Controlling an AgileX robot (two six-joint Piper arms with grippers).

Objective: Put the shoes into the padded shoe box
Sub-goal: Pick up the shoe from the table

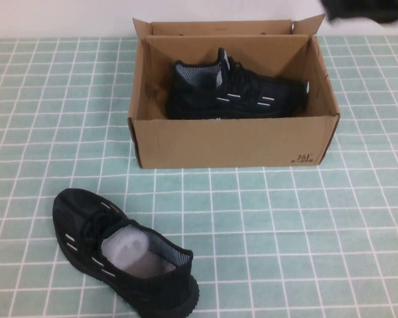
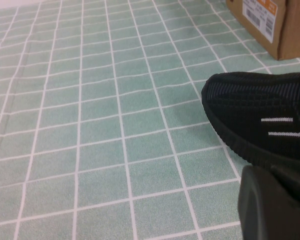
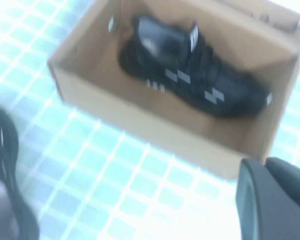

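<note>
One shoe (image 1: 235,93) lies in the shoe box (image 1: 232,141). The other shoe (image 1: 123,258) lies on the worktop (image 1: 305,238) at seven o'clock from it, heel toward me, beside my left gripper (image 2: 272,205); my right gripper (image 3: 275,200) hangs above the box. Whether either gripper is parted or closed, I cannot tell.

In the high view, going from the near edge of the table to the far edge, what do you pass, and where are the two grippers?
Loose shoe on the table → front wall of the shoe box → shoe inside the box → rear flap. Left gripper sits beside the loose shoe's toe; right gripper hangs above the box.
</note>
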